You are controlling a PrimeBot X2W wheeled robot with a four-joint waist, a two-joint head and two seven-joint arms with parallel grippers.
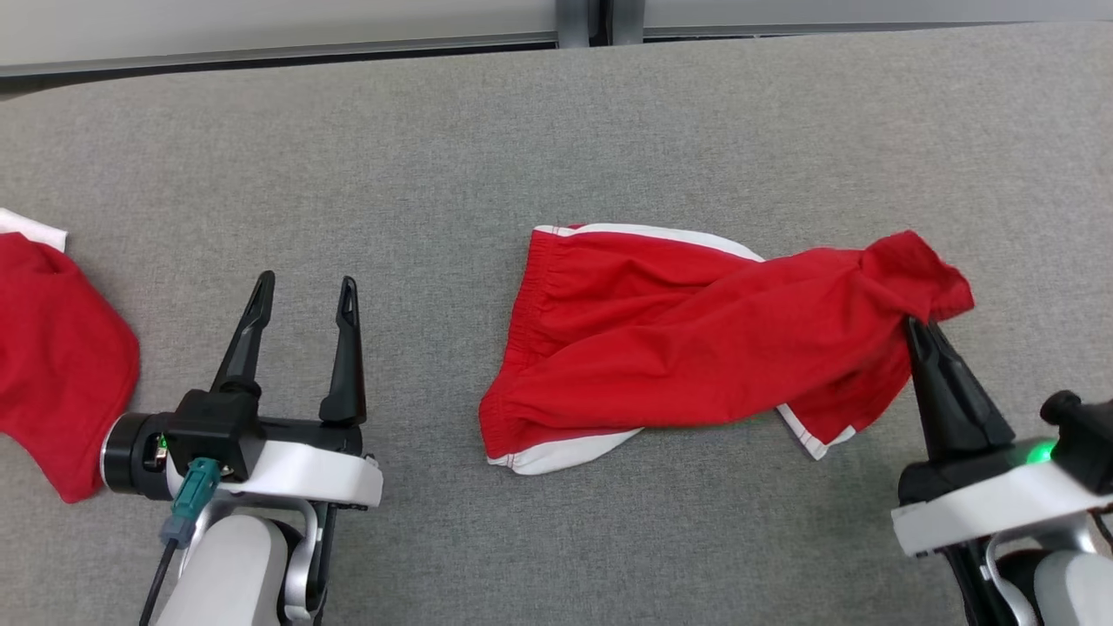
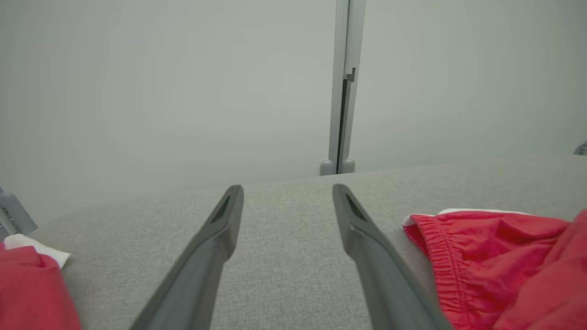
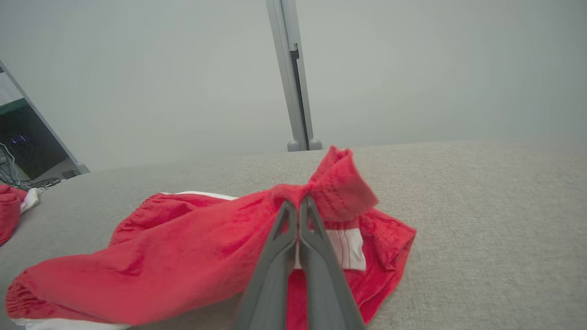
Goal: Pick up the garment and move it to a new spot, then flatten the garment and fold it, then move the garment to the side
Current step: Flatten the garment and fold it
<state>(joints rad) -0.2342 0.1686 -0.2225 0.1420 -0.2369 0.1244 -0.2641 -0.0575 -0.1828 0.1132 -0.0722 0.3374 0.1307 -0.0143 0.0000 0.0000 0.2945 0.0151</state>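
Observation:
The garment (image 1: 687,348), red shorts with white trim, lies crumpled on the grey table a little right of centre. Its right end is bunched and raised, and my right gripper (image 1: 920,330) is shut on that bunch. In the right wrist view the two fingers meet at the pinched red cloth (image 3: 298,204), with a flap of the garment (image 3: 183,256) standing up behind them. My left gripper (image 1: 304,291) hovers open over bare table to the left of the garment, nothing between its fingers. The left wrist view shows the garment's elastic waistband (image 2: 481,256) to the right of the open left gripper (image 2: 286,192).
A second red and white piece of clothing (image 1: 52,356) lies at the table's left edge. The grey fabric table (image 1: 556,130) stretches back to a pale wall with a grey post (image 1: 600,22) behind its far edge.

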